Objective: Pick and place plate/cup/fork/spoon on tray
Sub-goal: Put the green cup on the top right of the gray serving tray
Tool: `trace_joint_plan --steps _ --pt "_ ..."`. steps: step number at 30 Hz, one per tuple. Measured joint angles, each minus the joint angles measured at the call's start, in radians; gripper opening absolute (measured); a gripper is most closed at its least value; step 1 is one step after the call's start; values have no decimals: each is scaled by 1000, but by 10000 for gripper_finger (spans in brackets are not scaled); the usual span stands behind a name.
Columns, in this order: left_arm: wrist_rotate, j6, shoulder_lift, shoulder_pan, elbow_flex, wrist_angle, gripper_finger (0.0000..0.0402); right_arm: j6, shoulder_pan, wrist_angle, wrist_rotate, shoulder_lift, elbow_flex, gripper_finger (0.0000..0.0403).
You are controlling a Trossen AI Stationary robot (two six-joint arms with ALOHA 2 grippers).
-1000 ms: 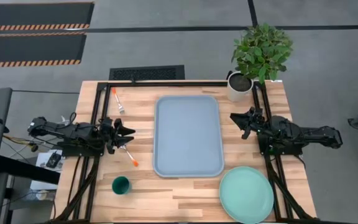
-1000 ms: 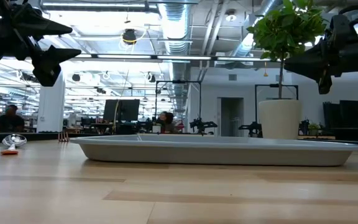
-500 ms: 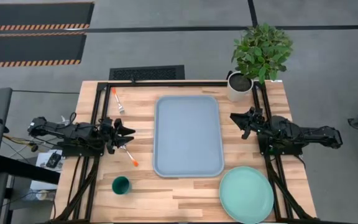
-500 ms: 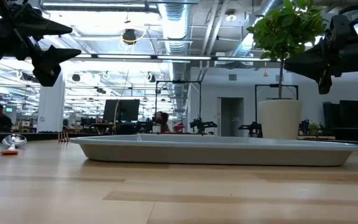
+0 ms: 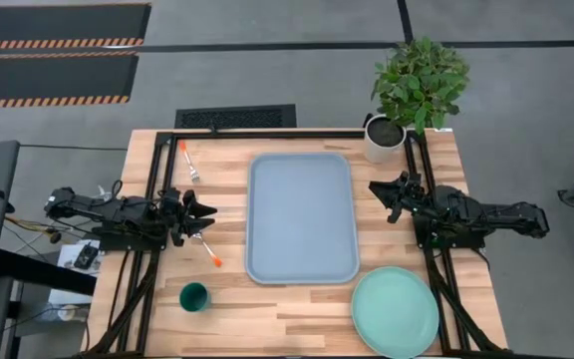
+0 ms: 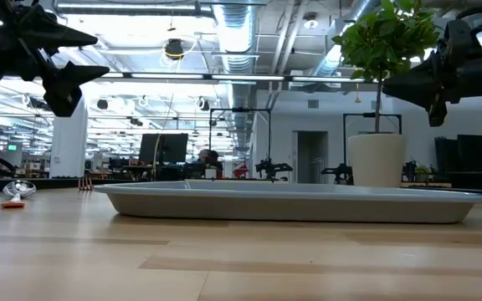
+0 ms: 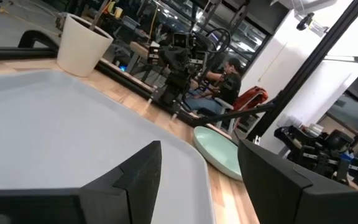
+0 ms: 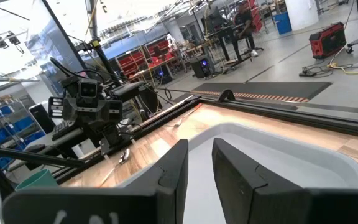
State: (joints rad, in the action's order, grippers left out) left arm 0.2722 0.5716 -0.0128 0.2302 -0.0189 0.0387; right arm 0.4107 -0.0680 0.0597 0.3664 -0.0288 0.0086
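Observation:
The light blue-grey tray (image 5: 302, 217) lies in the middle of the table. The pale mint-green plate (image 5: 395, 311) lies at the near right, beside the tray's corner. The dark green cup (image 5: 194, 295) stands at the near left. The fork (image 5: 188, 162) lies at the far left. The spoon (image 5: 207, 249) lies left of the tray; its bowl shows in the low view (image 6: 17, 191). My left gripper (image 5: 207, 214) hovers open above the table left of the tray, over the spoon's bowl end. My right gripper (image 5: 379, 196) hovers open right of the tray. Both are empty.
A white pot (image 5: 384, 138) with a green plant stands at the far right corner. A black frame (image 5: 267, 133) runs along the table's far edge and sides. Bare wood lies between the cup and the plate along the near edge.

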Motion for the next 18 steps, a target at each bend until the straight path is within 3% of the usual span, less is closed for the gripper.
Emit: trace_joint_plan --steps 11,18 --pt "181 175 0 0 0 14 199 0 0 0 0 0 0 101" --pt "374 275 0 0 0 41 199 0 0 49 1 0 0 101"
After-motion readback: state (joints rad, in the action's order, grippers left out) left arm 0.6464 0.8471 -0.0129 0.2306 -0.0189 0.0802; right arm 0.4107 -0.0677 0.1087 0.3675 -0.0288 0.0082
